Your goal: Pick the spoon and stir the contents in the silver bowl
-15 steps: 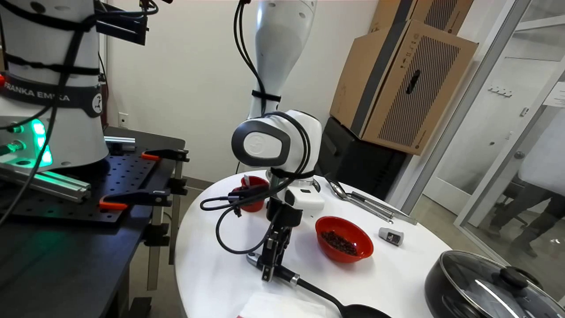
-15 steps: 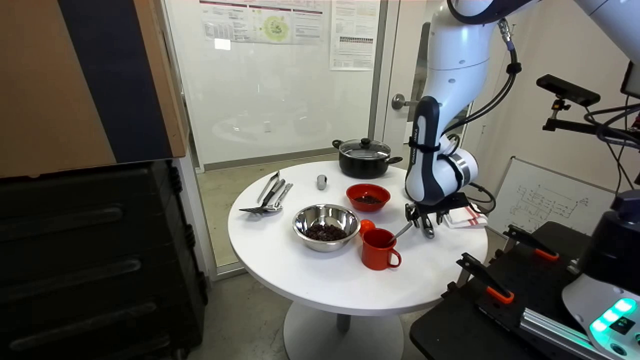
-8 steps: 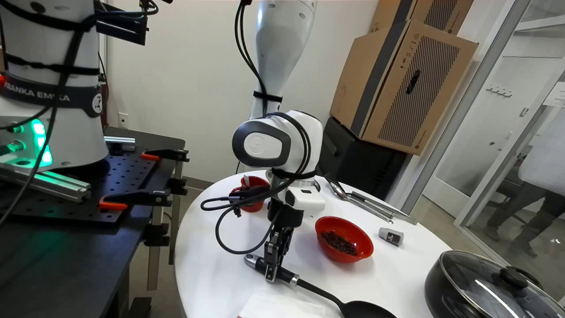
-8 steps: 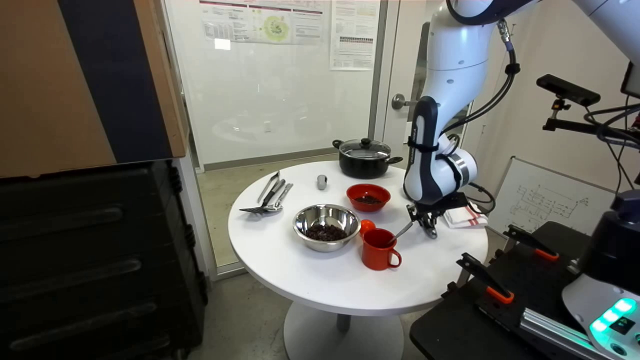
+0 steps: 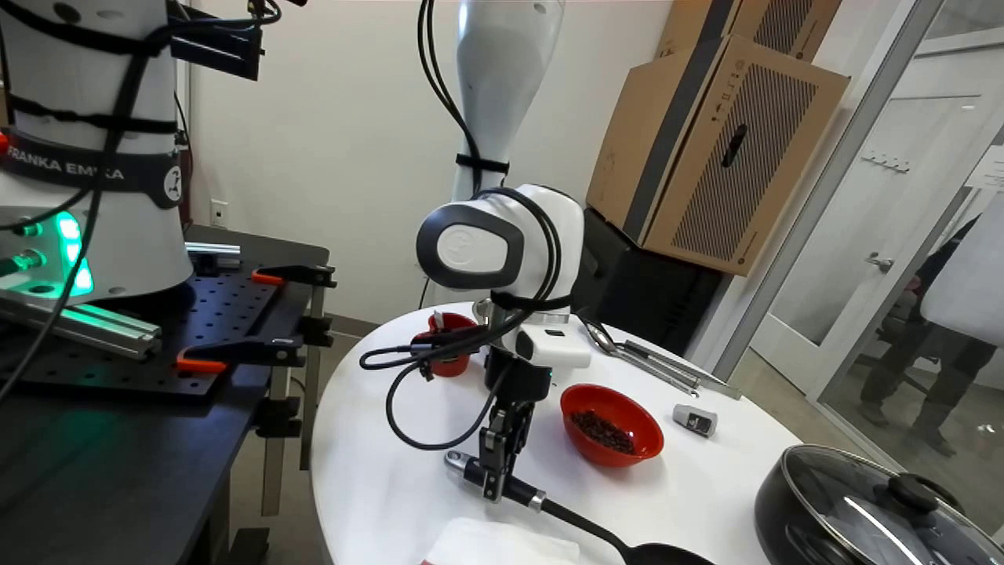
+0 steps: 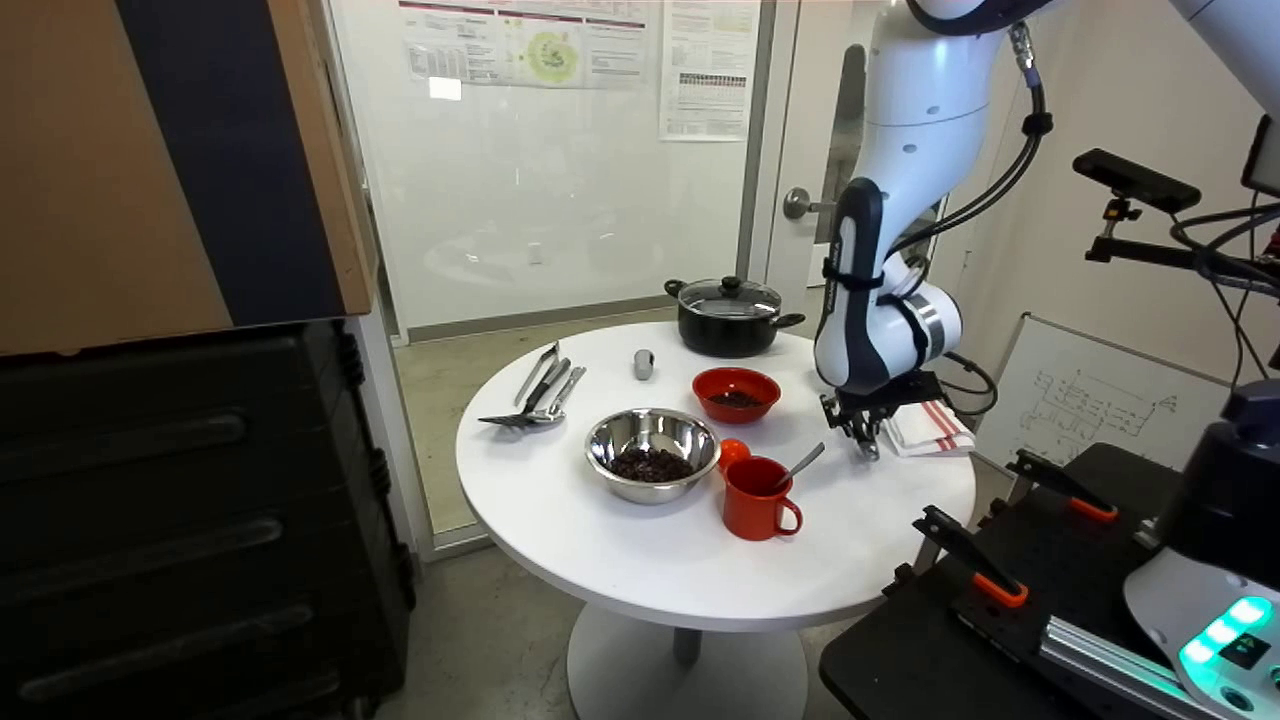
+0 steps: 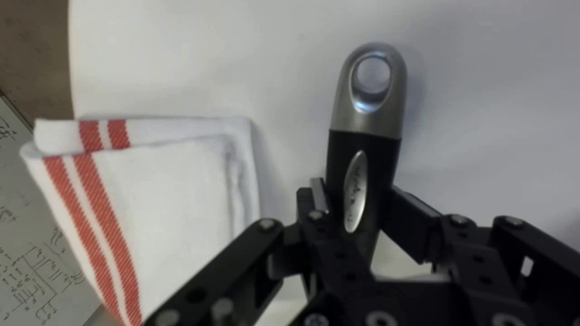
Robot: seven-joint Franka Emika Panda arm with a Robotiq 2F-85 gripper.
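Note:
The black spoon has a thick handle with a silver end. My gripper is shut on that handle, one finger on either side. In an exterior view the spoon's scoop is cut off by the lower frame edge. Whether the spoon is clear of the tabletop, I cannot tell. Across the table stands the silver bowl, holding small dark contents. It is well apart from my gripper, and the arm hides it in the exterior view that shows the scoop.
Between gripper and silver bowl stand a red mug with a utensil in it and a red ball. A red bowl, a lidded black pot and a folded towel are close by. More utensils lie beyond.
The fingers have come together on the spoon's handle. Since then gripper and spoon have shifted slightly together, away from the red mug. Bowls and mug have stayed put.

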